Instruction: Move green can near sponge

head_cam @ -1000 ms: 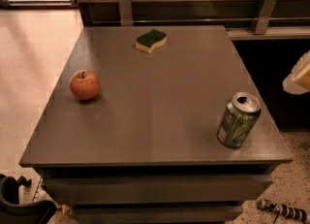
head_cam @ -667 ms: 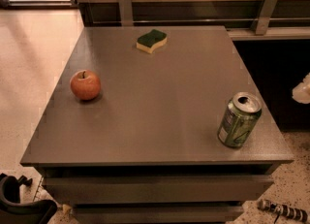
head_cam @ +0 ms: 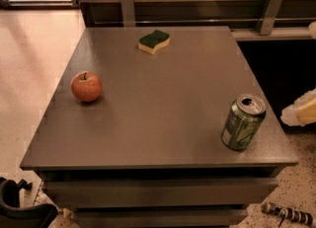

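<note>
The can (head_cam: 243,122) stands on its base at the near right corner of the table (head_cam: 158,128), close to the near edge and the right edge. Its silver top faces up and the pull-tab opening shows. A pale label patch sits low on its left side.

The sponge (head_cam: 154,41) lies flat near the far edge, a little left of the middle, dark green side up over the yellow foam. It is well apart from the can, with bare tabletop between them. An apple (head_cam: 86,86) sits on the left side of the table, about midway between near and far, apart from both.

The gripper (head_cam: 299,114) shows only as two pale, whitish-yellow fingertips cut off by the right border, one well above the other. It is off the table, just to the right of the can, the lower tip about level with the can's upper half, without touching it. It stands wide open, and it holds nothing that I can see.

Two metal brackets (head_cam: 270,10) rise against the dark wall behind the table. On the speckled floor (head_cam: 29,74) a black object (head_cam: 19,209) lies at the near left and a striped rod (head_cam: 289,214) at the near right.
</note>
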